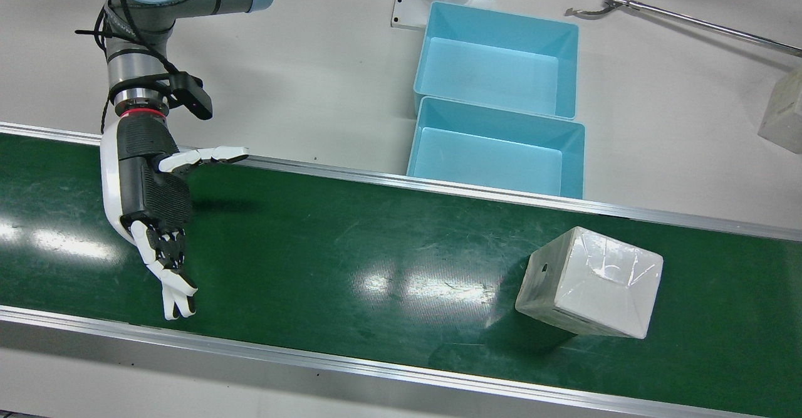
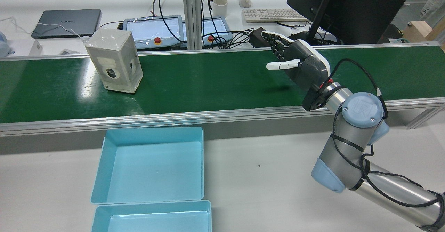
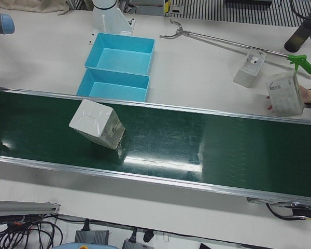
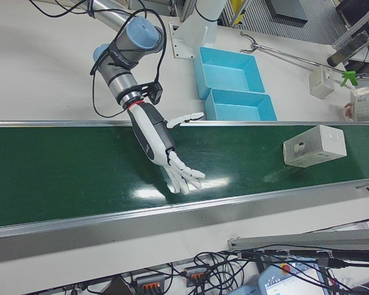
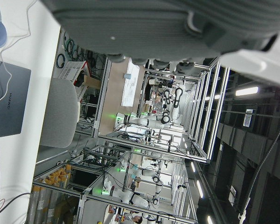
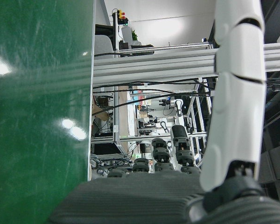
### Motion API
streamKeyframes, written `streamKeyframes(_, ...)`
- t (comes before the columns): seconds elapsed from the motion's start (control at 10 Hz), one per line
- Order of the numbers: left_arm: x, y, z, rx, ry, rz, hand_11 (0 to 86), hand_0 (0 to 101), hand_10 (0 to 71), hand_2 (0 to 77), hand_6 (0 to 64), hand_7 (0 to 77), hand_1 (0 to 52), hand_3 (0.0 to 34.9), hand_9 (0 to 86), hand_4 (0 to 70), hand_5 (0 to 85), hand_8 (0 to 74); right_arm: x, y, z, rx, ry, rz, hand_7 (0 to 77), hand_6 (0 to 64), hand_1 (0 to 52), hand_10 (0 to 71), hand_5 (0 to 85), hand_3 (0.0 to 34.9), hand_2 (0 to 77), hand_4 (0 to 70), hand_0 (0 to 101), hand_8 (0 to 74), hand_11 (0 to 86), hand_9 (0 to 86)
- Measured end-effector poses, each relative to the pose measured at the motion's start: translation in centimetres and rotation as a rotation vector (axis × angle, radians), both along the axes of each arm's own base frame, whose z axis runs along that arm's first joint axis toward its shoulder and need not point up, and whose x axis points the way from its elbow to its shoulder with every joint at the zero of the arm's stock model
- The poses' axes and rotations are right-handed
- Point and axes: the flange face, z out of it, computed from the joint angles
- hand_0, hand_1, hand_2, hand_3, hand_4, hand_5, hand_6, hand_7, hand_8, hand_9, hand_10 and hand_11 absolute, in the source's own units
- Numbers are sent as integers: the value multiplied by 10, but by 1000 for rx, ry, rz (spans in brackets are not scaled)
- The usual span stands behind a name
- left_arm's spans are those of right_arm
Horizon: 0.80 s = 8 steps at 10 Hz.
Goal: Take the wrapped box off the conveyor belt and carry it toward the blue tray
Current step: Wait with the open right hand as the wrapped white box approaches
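In the front view the right hand (image 1: 153, 208) hung over the left part of the green belt (image 1: 351, 261), fingers spread and thumb out, palm facing along the belt and holding nothing. The wrapped box (image 1: 589, 281) sat on the belt at the lower right of that frame, well apart from the hand, with only bare belt between them. The coming move turned on that gap: the box lay straight down the belt from the open palm.

The box stood upright, its long axis vertical in the rear view, turned a little askew to the belt's edges. It was a pale carton under glossy, wrinkled clear film, likely slippery. The belt was scuffed and shiny.

Two blue trays (image 1: 498, 148) of smooth plastic sat just beyond the belt's far rail, upper centre.

The left hand showed only in its own camera, too close to judge; it was probably not the nearer one.
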Motion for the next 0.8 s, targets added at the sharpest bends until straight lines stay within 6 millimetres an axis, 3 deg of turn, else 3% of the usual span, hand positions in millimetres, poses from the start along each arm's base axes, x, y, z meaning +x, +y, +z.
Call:
streamKeyframes(0.1, 0, 0, 0, 0, 0, 0, 5, 0, 5, 11, 5, 5, 0, 0, 0, 0, 11, 5, 0, 0, 1, -2, -4, -1, 22, 5, 142, 0, 180, 0, 109, 82, 469, 11, 11, 38)
streamKeyframes(0.8, 0, 0, 0, 0, 0, 0, 5, 0, 0, 5, 5, 5, 0, 0, 0, 0, 11, 5, -2, 1, 1, -4, -7, -6, 22, 22, 142, 0, 180, 0, 109, 82, 470, 11, 11, 38)
